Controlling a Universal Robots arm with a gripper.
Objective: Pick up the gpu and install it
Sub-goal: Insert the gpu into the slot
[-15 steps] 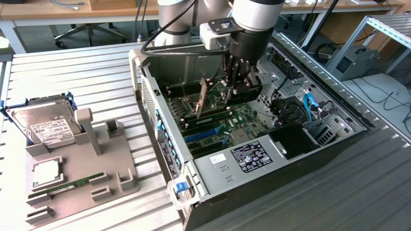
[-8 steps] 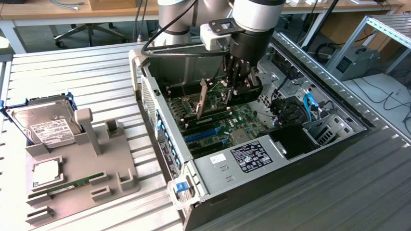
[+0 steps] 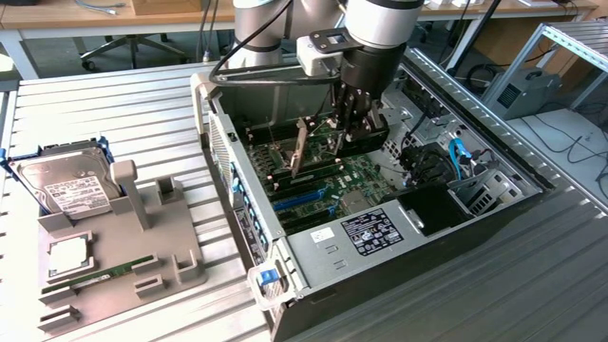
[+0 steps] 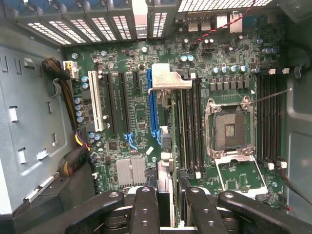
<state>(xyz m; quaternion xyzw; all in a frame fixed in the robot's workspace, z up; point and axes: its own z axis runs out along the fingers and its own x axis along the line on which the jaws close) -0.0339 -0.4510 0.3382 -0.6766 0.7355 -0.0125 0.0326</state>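
GPU held over the motherboard, install under way.
The tool [image 3: 357, 132] pinches the gpu [image 3: 300, 149] edge-on inside the computer case [image 3: 456, 214]; seating calls for aligning with the blue slot [image 4: 152, 100].

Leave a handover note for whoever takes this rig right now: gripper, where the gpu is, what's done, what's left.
Gripper: shut on the gpu, holding it on edge inside the open computer case.
GPU: above the motherboard; in the wrist view its silver bracket sits over the blue expansion slot.
Done: card picked up and brought into the case.
Left: it looks not yet seated; pressing it home and letting go.
Hard drive and RAM stick sit on the grey holder outside the case.
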